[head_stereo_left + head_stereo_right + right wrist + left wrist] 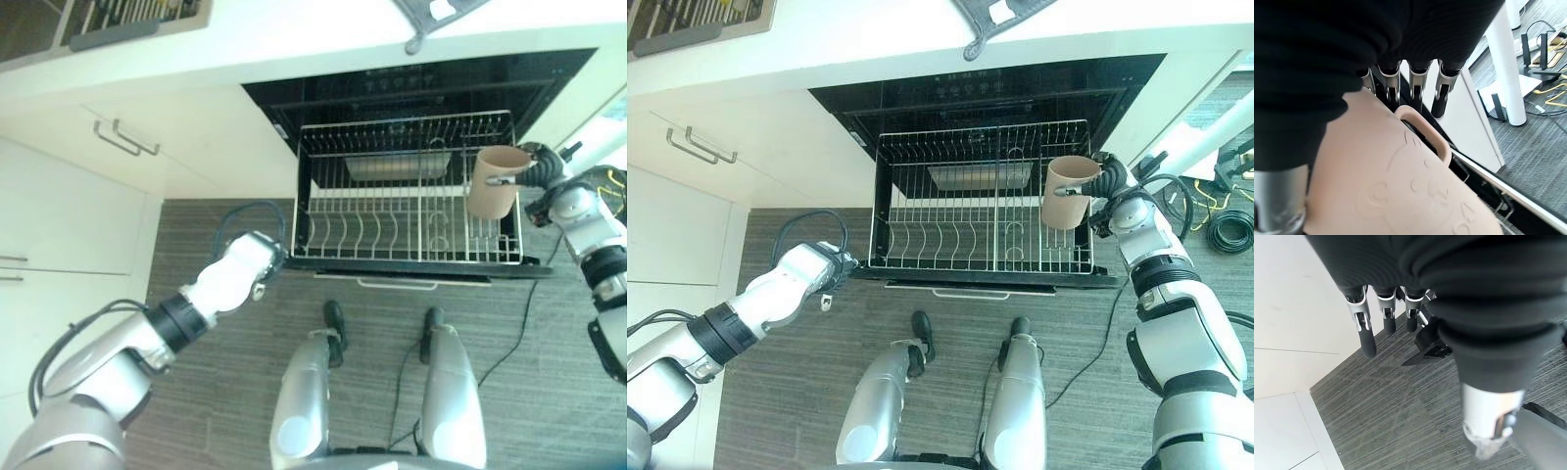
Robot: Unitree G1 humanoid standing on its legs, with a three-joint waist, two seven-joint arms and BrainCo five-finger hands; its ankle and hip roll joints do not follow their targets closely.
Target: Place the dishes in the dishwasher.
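Nearest you, low at the left, your left hand (823, 269) hangs over the grey striped floor (235, 392), just off the front left corner of the pulled-out dishwasher rack (407, 191). In its own wrist view its fingers (1367, 335) point down, straight and loose, apart from the thumb, with nothing between them.

Moving up and left, you see the white cabinet doors (69, 225) with their bar handles, and above them the pale surface (294, 39) that runs across the top of the scene. A grey object (994, 20) lies at its edge above the dishwasher; you cannot tell what it is.

In the middle, the dishwasher (989, 93) stands open below the surface, its wire rack drawn out over the floor. A metal tray-like piece (397, 164) sits at the back of the rack; the plate tines at the front hold nothing.

At the right, your right hand (1109, 183) holds a beige mug (1066, 193) above the right end of the rack, upright, with its open top toward the camera. The wrist view shows the fingers (1415, 81) reaching down behind the mug handle (1425, 132) and the thumb against the mug's side, but the hand is opening around the mug. The mug bears raised relief on its wall.
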